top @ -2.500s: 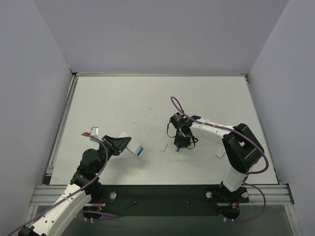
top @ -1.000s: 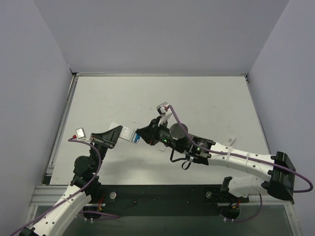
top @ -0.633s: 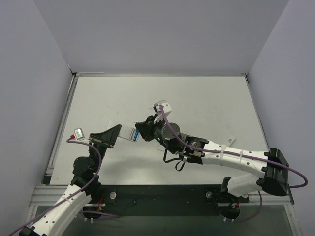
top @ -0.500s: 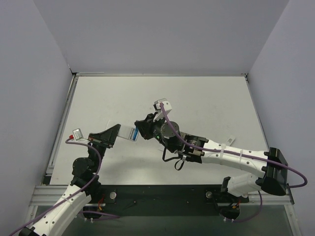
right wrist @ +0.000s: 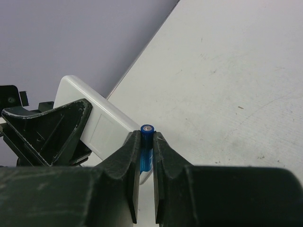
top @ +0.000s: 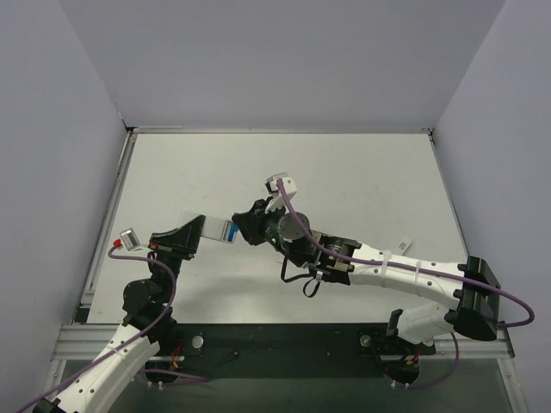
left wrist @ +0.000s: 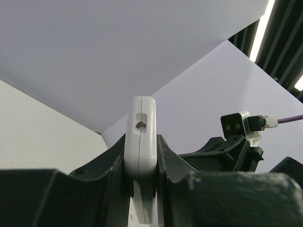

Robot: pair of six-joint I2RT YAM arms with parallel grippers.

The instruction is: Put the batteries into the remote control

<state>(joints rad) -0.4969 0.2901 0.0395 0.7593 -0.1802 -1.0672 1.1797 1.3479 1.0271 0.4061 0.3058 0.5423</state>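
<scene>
**Top view.** The left arm rises from its base at the lower left of the frame, with the elbow folded and the forearm angled up and to the right. The left gripper is clamped on the remote control, which sits left of centre in the frame. The right arm runs from its base at the lower right, stretched low and leftward across the table. The right gripper is at the remote control's right end.

**Right wrist view.** The right gripper's fingers pinch one blue battery, metal terminal facing the camera. The battery is at the remote control's near corner; whether they touch cannot be told.

**Left wrist view.** The remote control stands edge-on, squeezed between both fingers.
</scene>
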